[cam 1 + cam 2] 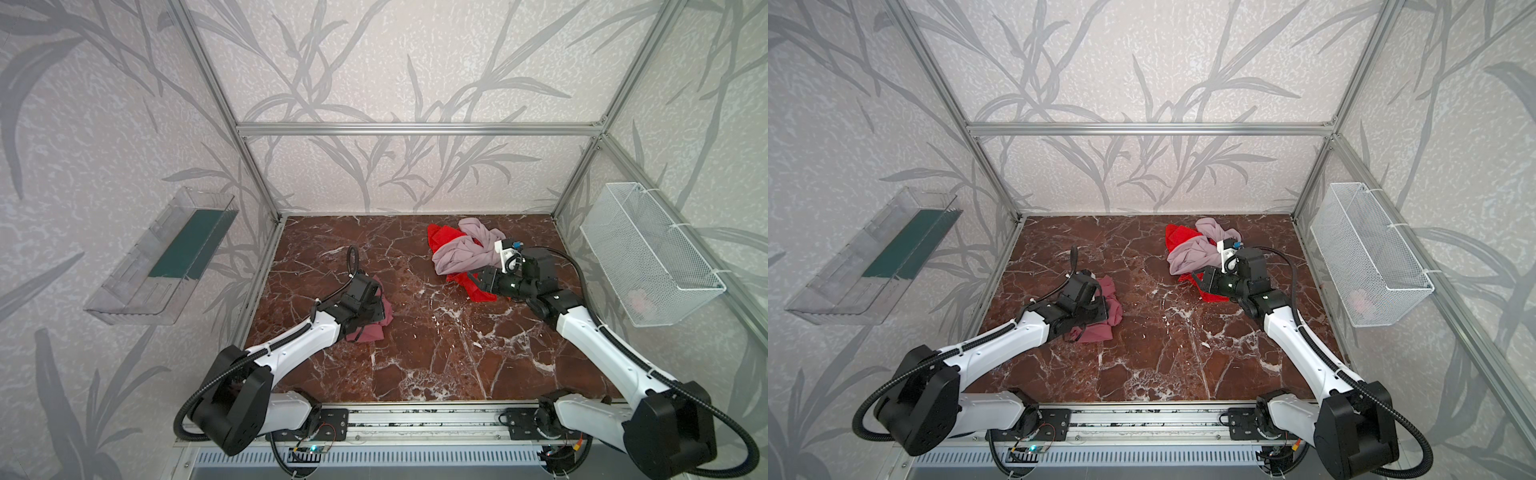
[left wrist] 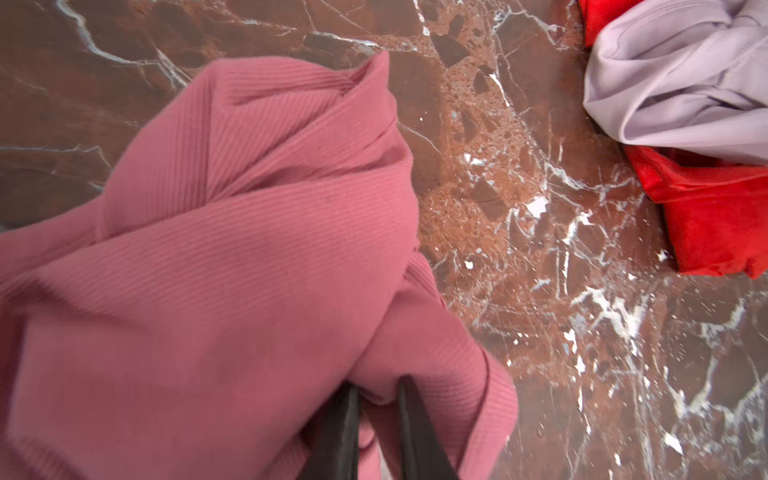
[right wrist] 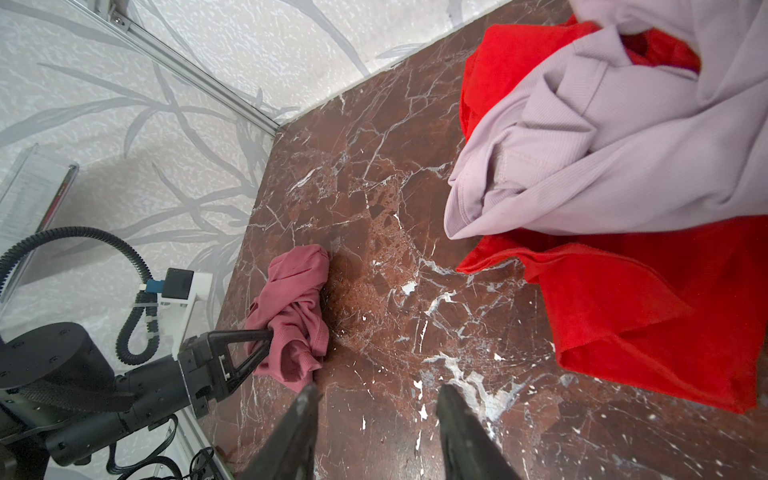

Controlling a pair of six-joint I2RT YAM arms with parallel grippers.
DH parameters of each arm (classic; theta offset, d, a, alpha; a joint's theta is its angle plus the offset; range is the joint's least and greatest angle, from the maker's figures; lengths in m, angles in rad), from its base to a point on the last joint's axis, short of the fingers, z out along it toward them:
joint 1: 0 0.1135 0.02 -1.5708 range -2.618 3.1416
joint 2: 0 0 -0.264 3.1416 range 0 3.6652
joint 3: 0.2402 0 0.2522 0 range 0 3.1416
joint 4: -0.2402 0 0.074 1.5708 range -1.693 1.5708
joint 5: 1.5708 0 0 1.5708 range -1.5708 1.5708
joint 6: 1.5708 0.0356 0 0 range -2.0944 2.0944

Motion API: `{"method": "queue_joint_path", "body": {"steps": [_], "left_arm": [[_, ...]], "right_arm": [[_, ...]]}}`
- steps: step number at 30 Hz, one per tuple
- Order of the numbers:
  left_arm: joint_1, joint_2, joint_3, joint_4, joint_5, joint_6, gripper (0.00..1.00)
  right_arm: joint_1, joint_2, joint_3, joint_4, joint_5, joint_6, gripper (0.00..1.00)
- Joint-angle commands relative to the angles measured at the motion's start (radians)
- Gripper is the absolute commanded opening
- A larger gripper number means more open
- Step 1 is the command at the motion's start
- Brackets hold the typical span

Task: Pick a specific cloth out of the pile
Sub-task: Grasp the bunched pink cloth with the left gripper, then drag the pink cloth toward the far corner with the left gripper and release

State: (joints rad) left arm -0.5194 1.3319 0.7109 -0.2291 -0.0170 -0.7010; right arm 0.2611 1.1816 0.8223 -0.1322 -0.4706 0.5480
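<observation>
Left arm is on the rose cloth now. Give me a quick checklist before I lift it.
1. Left gripper jaws closed on the dusty rose cloth: ok.
2. Cloth lies apart from the pile: ok.
3. Right gripper open, holding nothing: ok.
4. Right gripper clear of the red cloth: ok.
5. Grip deep enough to hold: cannot tell.

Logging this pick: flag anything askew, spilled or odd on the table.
Nothing stands out. The dusty rose cloth lies crumpled apart from the pile, a fold of it between the left hand's fingers. The right hand is open over bare marble, empty.
</observation>
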Motion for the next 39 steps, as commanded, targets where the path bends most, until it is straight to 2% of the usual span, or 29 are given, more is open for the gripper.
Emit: {"method": "queue_joint_path", "body": {"steps": [1,4,9,15,19,24,29,34,36,37,38,39], "left_arm": [[0.049,0.044,-0.015,0.066,-0.018,-0.045,0.16],[0.13,0.091,-0.016,0.112,0.024,-0.063,0.16],[0.258,0.191,0.04,0.164,0.077,-0.018,0.16],[0.405,0.336,0.2,0.143,0.124,0.05,0.16],[0.509,0.429,0.33,0.107,0.202,0.081,0.16],[0.608,0.495,0.438,0.104,0.251,0.093,0.16],[0.638,0.449,0.482,0.063,0.256,0.126,0.16],[0.581,0.245,0.371,0.051,0.227,0.151,0.19],[0.54,0.142,0.312,0.04,0.184,0.17,0.28],[0.518,0.086,0.282,0.035,0.16,0.189,0.37],[0.493,0.034,0.248,0.034,0.12,0.207,0.7],[0.473,-0.012,0.216,0.042,0.079,0.226,0.85]], "right_arm": [[0.005,0.023,0.045,-0.011,-0.002,-0.014,0.47],[0.007,0.043,0.056,0.006,-0.001,-0.008,0.47],[0.009,0.102,0.095,0.013,0.0,-0.007,0.47],[0.01,0.161,0.144,0.02,-0.002,-0.002,0.47],[0.009,0.181,0.178,0.003,0.01,-0.016,0.47],[0.009,0.179,0.193,-0.001,0.011,-0.008,0.47],[0.009,0.141,0.189,-0.042,0.04,-0.036,0.47],[0.004,0.053,0.181,-0.107,0.113,-0.109,0.48],[-0.003,0.019,0.175,-0.131,0.154,-0.147,0.49],[-0.01,0.0,0.166,-0.135,0.18,-0.172,0.51],[-0.014,-0.015,0.153,-0.141,0.221,-0.193,0.54],[-0.021,-0.028,0.143,-0.141,0.261,-0.217,0.56]]}}
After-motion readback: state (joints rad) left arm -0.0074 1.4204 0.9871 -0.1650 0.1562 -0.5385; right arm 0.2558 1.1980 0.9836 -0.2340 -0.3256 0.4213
